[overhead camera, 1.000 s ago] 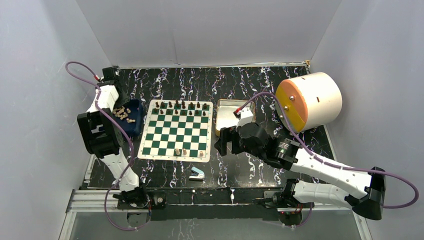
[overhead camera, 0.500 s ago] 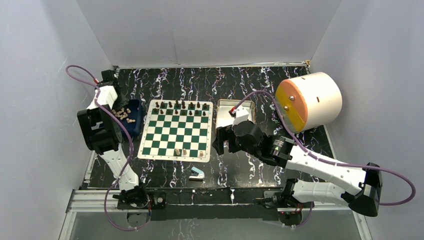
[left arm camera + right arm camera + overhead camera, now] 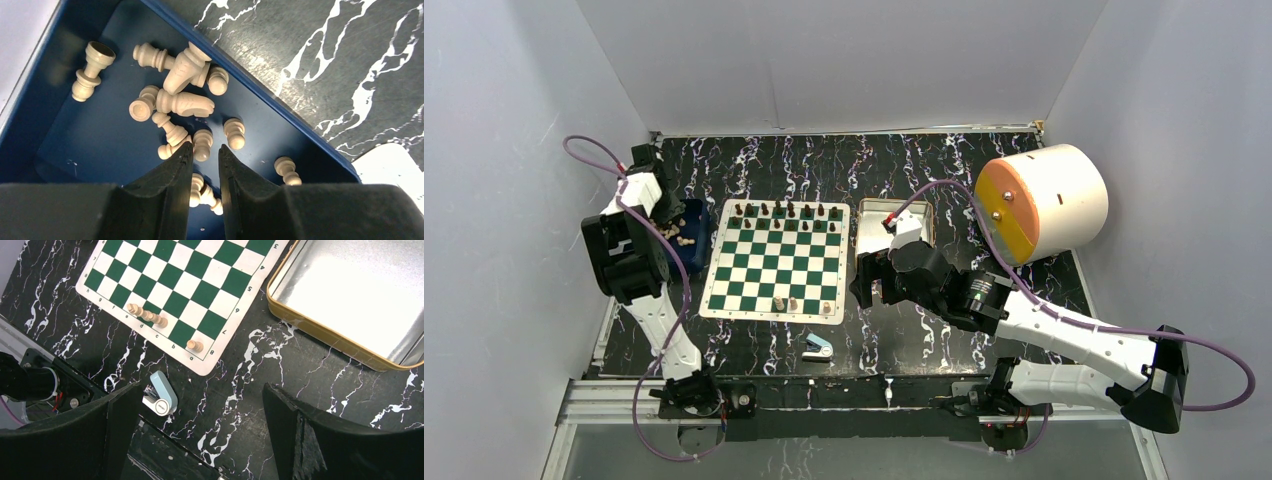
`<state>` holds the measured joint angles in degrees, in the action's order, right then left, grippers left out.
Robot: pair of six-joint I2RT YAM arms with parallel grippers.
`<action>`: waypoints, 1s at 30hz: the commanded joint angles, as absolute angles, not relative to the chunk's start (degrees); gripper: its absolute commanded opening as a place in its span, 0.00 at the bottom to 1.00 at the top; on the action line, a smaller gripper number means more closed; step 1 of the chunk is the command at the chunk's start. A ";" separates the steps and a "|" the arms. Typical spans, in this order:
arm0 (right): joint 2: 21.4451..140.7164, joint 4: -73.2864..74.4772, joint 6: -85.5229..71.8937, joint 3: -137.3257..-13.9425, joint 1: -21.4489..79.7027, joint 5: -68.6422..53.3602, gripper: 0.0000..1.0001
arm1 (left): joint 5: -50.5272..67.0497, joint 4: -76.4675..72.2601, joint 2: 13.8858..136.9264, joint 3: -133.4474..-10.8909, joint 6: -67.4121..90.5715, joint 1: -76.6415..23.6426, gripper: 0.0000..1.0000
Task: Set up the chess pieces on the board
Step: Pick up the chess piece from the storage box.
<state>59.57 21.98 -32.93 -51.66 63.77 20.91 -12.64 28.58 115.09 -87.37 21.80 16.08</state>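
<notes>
Reaching into tray (image 3: 100, 145) for pale pieces (image 3: 185, 102), your left gripper (image 3: 205, 148) sits narrow, grip unclear; right gripper (image 3: 201, 390) hangs wide beside board (image 3: 200, 270).

From above and behind the arm bases we look steeply down on the whole table (image 3: 924, 170), with the board (image 3: 775, 259) left of centre. Our left wrist view hovers close over the blue tray (image 3: 90, 145), facing down into it. Our right wrist view hangs higher, facing down on the board's near corner, the stapler (image 3: 161, 394) and the tin (image 3: 350, 290). The top view also shows all four.
</notes>
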 commanded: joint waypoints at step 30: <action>56.18 20.83 -32.74 -52.80 63.63 22.56 0.99 | -11.00 33.86 111.83 -91.40 19.60 16.43 0.12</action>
